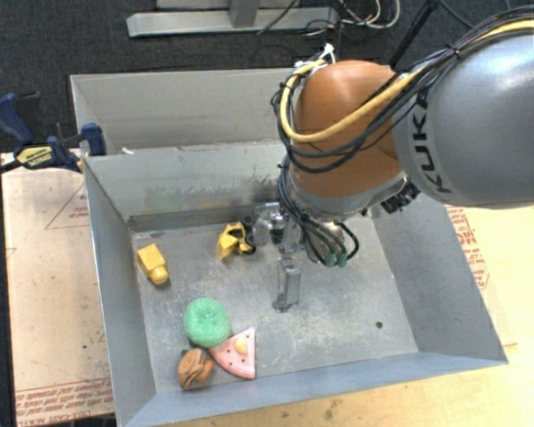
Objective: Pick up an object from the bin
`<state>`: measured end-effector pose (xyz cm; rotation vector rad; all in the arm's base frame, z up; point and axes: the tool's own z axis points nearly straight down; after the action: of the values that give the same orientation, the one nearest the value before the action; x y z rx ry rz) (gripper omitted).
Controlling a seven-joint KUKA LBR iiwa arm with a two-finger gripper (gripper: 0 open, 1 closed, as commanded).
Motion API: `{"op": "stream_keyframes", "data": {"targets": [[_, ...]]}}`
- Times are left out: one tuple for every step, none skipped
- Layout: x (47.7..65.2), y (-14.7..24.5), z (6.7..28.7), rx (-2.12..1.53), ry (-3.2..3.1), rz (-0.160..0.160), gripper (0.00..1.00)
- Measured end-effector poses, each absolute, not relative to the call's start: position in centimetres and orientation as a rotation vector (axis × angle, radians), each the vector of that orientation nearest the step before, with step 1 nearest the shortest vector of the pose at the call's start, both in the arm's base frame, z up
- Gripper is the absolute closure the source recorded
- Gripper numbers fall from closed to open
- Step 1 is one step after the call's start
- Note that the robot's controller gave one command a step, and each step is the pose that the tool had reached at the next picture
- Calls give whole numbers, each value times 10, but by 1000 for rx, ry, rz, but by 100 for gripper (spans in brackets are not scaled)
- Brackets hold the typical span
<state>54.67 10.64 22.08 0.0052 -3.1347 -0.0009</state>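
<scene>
Near the bin's (119, 293) back wall, the gripper (286, 297) hangs just beside a yellow-and-black toy (234, 241), perhaps lining up; open or closed, I can't tell.

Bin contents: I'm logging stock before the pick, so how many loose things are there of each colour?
Yellow: 2, a block and a yellow-and-black toy
Green: 1, a ball
Pink: 1, a wedge
Brown: 1, a nut-like lump
Total: 5
</scene>
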Motion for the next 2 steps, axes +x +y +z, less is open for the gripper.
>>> {"op": "stream_keyframes", "data": {"targets": [[548, 106, 225, 0, -3143, -2, 0], [534, 127, 178, 337, -3132, -1, 0]]}}
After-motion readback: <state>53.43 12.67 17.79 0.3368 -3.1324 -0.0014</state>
